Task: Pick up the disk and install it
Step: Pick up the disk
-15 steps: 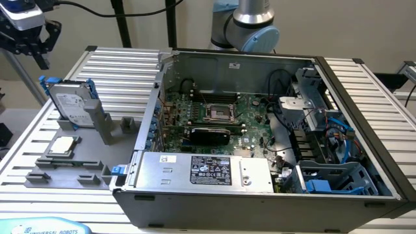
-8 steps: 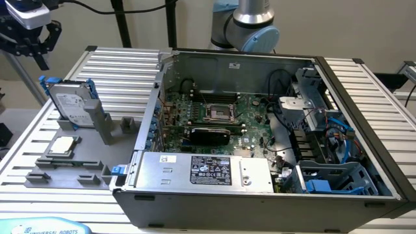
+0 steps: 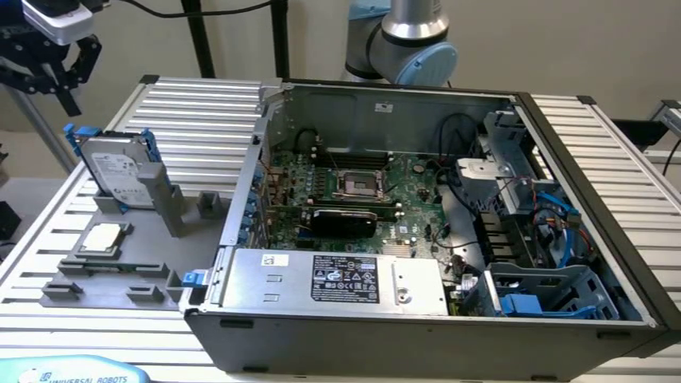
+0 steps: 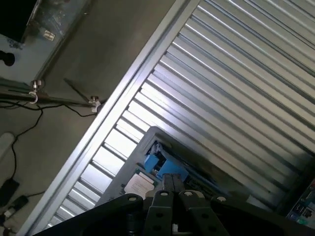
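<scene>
The disk (image 3: pixel 115 170) is a silver-grey hard drive with a white label and blue rails. It stands upright and slightly tilted in a grey holder (image 3: pixel 159 211) on the slatted table, to the left of the open computer case (image 3: pixel 426 319) in the exterior view. My gripper (image 3: pixel 59 84) hangs above and a little behind it, apart from it. In the wrist view the fingertips (image 4: pixel 172 183) press together with nothing between them. Just beyond them lie the disk's blue rails (image 4: pixel 156 160) and the pale CPU chip.
A small square CPU chip (image 3: pixel 101 237) lies on the grey fixture in front of the disk. Inside the case are the motherboard (image 3: pixel 352 187), a silver power supply box (image 3: pixel 335 281) and a blue drive bay (image 3: pixel 543 291) at the exterior view's right. A stand pole rises behind the table.
</scene>
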Robot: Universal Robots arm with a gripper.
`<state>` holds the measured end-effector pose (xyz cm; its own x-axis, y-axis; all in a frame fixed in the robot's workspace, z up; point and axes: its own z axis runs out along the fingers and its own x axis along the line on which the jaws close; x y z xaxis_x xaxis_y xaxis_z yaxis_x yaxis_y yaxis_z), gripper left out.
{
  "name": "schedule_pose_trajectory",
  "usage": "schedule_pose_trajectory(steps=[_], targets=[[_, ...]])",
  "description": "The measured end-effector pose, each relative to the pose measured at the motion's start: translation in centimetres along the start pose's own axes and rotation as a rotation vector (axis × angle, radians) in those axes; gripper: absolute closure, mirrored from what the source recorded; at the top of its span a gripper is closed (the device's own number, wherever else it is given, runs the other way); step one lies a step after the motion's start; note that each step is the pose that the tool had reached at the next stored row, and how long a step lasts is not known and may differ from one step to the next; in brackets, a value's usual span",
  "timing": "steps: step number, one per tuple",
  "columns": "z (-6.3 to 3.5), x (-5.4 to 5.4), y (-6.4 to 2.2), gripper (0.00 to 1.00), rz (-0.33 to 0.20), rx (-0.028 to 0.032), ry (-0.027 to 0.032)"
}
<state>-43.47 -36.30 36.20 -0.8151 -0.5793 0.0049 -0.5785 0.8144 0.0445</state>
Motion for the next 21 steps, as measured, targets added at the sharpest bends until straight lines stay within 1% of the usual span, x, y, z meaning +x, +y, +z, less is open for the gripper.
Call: schedule_pose_trajectory(steps=[16,21], targets=[[0.23,0.0,-0.01,0.89,-0.291,0.007,0.005],[0.29,0.0,-0.01,0.89,-0.382,0.0083,0.0075]])
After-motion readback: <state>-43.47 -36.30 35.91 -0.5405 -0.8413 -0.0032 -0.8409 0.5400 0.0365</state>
